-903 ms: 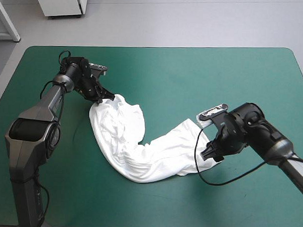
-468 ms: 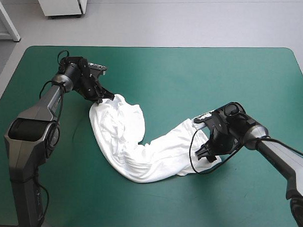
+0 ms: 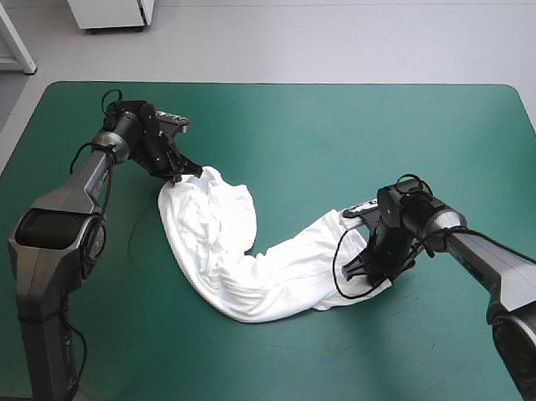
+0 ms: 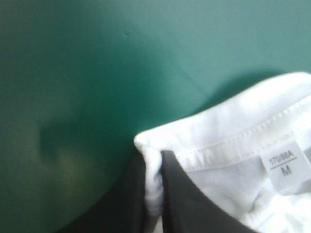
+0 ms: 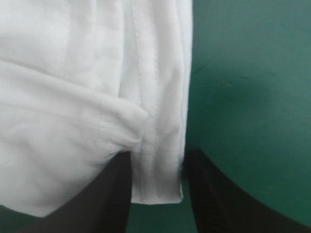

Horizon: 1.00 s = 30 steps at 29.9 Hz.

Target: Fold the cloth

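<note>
I see bare teal-green cover [image 3: 341,124] along the far, near and right sides; the T-shirt [image 3: 248,270] bars the middle, a curved band running from left gripper [image 3: 184,173] to right gripper [image 3: 361,267].

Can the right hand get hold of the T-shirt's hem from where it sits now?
Probably yes. The right hand is open, a strip of the T-shirt hem lies between its fingers, and nothing is in the way.

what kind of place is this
Probably a robotics lab bench: a table under a teal-green cover, with the left gripper and right gripper at opposite ends of one white T-shirt.
</note>
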Motion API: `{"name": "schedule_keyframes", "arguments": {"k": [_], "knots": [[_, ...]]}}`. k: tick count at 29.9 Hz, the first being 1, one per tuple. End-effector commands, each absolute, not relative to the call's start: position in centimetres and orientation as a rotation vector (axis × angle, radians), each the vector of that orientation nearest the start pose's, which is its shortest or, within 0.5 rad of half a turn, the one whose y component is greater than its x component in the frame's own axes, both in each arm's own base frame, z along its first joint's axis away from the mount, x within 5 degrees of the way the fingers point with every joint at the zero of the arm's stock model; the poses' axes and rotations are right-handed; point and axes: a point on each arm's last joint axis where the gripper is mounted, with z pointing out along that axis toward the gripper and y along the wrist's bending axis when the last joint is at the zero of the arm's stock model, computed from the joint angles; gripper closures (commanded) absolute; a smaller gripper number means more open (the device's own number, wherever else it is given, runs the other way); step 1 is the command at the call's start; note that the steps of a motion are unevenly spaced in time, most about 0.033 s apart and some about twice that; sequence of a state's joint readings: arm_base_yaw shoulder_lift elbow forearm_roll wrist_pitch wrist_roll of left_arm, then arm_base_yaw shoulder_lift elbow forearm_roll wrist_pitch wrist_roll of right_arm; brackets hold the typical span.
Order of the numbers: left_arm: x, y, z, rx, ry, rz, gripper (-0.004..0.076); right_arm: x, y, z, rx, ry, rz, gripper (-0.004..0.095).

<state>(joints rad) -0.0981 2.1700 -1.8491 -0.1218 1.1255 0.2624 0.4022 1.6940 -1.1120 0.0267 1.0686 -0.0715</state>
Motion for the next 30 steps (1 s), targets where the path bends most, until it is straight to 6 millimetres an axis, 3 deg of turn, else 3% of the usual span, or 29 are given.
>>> {"name": "schedule_keyframes", "arguments": {"k": [1,5,11,16,22,30], "knots": [[45.4,-7.0,21.8,0.434,2.848,-0.275,0.0734,27.9,12.9,20.0,-0.691,3.086,0.176,0.0667],[45.4,-7.0,22.1,0.451,2.836,-0.273,0.0734,27.5,12.9,19.5,-0.712,3.122,0.185,0.0930],[45.2,-6.6,25.0,0.460,2.776,-0.260,0.0734,27.4,12.4,20.8,-0.720,3.091,0.122,0.0921],[42.8,-5.0,31.1,0.444,2.699,-0.228,0.0734,27.3,10.3,25.5,-0.637,3.016,0.071,0.0921],[36.4,-4.2,41.1,0.449,2.488,-0.174,0.0734,26.3,8.1,33.5,-0.502,2.803,0.108,0.0921],[22.7,-3.2,54.2,0.393,1.969,-0.090,0.0734,22.3,6.8,46.8,-0.394,2.341,0.160,0.0921]]}}
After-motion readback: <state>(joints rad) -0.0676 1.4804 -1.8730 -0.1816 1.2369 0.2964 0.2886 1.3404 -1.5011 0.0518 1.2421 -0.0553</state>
